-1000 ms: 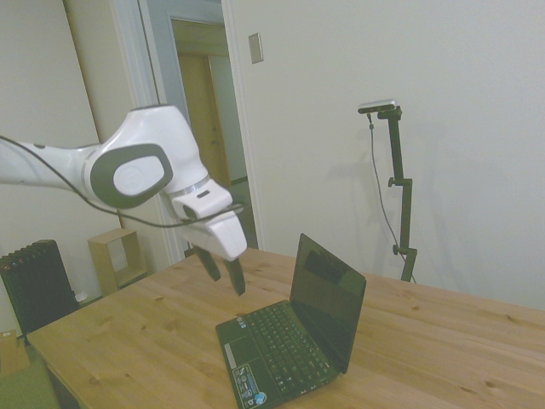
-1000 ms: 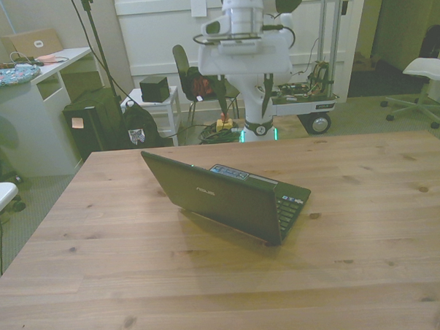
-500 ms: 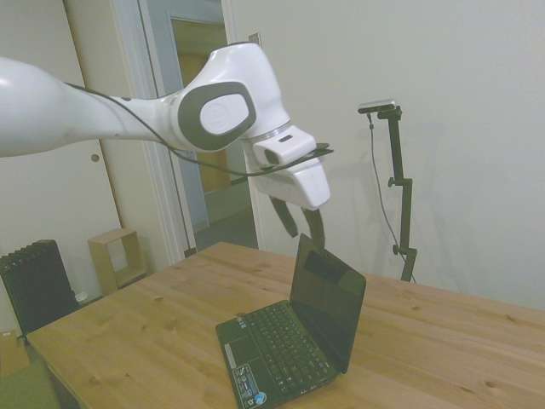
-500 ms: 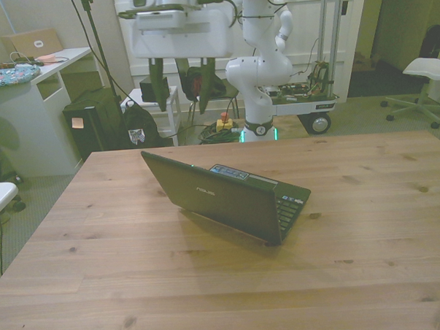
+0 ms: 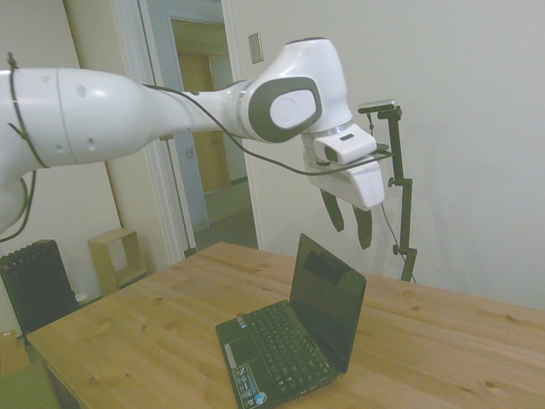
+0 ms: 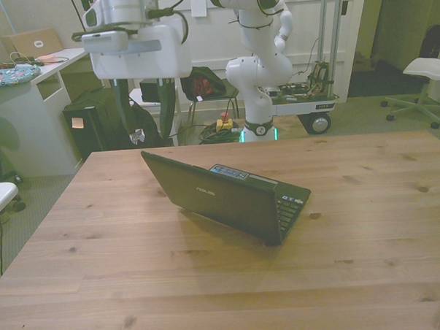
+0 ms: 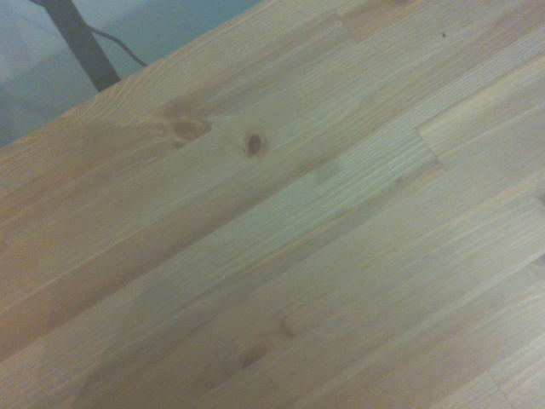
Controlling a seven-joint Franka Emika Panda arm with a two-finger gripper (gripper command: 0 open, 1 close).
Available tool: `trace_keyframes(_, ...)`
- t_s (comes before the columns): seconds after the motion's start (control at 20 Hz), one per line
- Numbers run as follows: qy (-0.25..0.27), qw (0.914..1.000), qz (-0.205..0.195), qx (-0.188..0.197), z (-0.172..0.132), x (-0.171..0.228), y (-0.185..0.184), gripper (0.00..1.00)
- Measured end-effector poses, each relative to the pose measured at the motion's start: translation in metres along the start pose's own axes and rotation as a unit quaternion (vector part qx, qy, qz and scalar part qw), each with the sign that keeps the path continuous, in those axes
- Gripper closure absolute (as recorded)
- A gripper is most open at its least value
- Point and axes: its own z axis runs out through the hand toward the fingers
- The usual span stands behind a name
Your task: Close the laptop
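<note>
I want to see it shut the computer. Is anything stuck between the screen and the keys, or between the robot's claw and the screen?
Nothing visible is in the way. The laptop stands open with a bare keyboard, and only air lies between the gripper, hanging with open jaws above, and the lid.

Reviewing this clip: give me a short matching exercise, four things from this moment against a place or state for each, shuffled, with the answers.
Things:
1. laptop
2. gripper
3. table
4. laptop keyboard

Places or states:
A. bare wood, filling most of the wrist view
B. open, lid upright, back toward the front camera
C. faces up, dark keys, seen in the side view
D. open, empty, in the air above the lid's top edge

Pairs: 1-B, 2-D, 3-A, 4-C
</note>
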Motion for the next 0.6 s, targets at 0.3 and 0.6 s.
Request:
trace_keyframes(0.3,-0.016,0.9997,0.003,-0.016,0.03,0.015,-0.021,0.0)
trace_keyframes(0.6,-0.046,0.9982,-0.016,-0.036,0.07,0.0,-0.055,0.0)
